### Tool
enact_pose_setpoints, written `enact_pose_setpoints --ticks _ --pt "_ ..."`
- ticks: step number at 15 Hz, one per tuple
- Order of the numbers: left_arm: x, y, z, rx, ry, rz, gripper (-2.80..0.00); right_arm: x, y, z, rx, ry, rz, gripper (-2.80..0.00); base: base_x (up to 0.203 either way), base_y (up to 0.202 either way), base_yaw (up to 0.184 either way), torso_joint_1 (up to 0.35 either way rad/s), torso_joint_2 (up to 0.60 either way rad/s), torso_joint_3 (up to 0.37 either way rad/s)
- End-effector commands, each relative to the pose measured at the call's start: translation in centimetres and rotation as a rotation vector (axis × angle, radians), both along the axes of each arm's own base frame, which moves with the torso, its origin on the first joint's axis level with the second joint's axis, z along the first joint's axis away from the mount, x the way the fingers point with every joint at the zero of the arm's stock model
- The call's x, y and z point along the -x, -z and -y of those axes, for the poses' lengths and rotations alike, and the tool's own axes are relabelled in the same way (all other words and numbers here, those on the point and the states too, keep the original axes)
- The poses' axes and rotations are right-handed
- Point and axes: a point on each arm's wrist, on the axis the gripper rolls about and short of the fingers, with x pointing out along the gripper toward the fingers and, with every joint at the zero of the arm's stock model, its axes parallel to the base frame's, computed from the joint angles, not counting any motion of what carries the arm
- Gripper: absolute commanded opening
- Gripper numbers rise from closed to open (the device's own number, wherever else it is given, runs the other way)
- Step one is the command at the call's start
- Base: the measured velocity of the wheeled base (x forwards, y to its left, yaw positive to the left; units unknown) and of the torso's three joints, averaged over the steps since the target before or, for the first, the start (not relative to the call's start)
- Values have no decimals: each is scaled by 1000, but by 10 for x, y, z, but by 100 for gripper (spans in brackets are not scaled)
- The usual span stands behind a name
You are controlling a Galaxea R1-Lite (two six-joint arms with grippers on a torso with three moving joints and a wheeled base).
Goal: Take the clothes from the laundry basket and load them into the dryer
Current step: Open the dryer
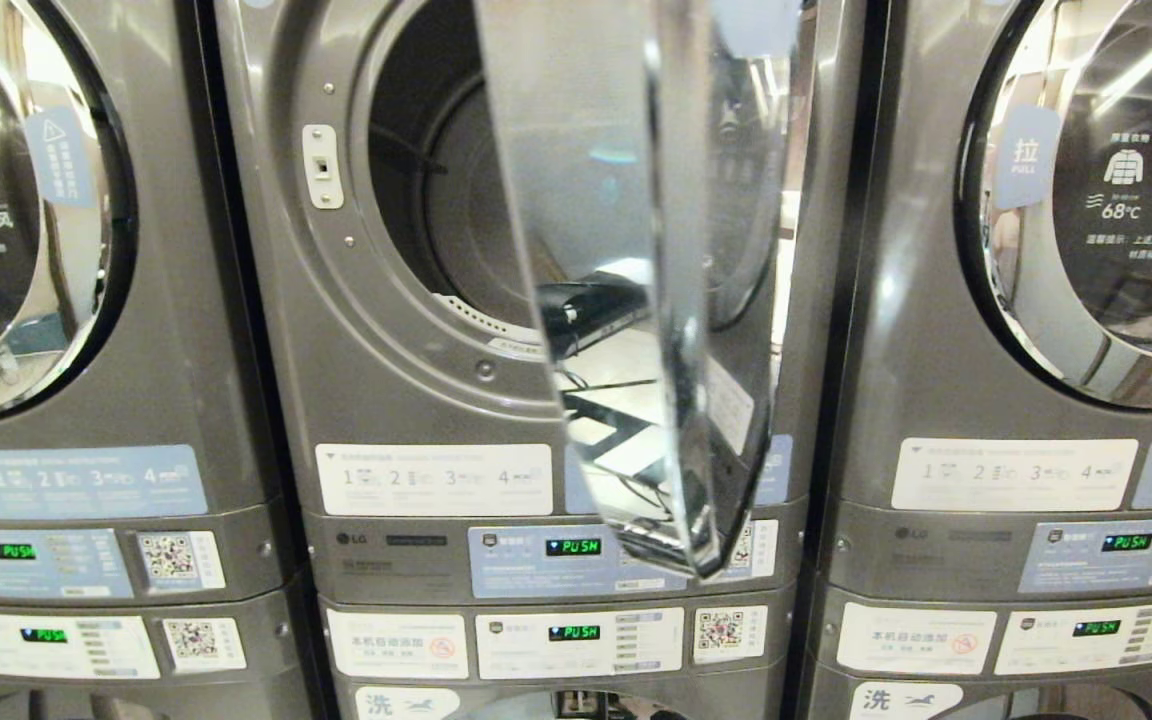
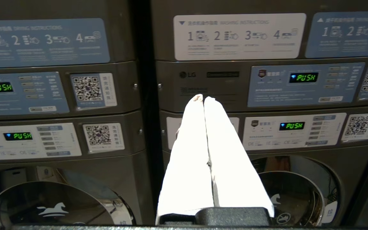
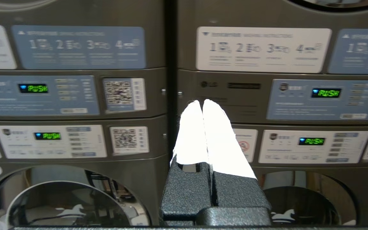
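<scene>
Both grippers, left point(image 2: 204, 99) and right point(image 3: 202, 103), pressed together, empty, facing control panels below the open dryer point(image 1: 436, 200).

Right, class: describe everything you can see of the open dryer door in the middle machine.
The dryer door is round, with a shiny chrome rim and a glass window that looks silvery. It stands swung wide open, edge-on toward the head camera, hinged on the machine's right side and covering part of the drum opening. Its surface mirrors the room. Nothing touches it, and no gripper is near.
</scene>
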Motion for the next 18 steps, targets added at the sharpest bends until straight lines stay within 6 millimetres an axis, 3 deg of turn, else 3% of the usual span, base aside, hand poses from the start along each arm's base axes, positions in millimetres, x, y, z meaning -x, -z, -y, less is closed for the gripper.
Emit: enact_pose_setpoints --ticks 1,18 --pt "0 0 0 0 0 0 -280 0 0 0 0 -1 1 -280 0 -166 1 2 2 0" --pt "0 0 0 19 -3 3 -280 0 0 0 0 -1 1 -280 0 -7 0 0 0 0"
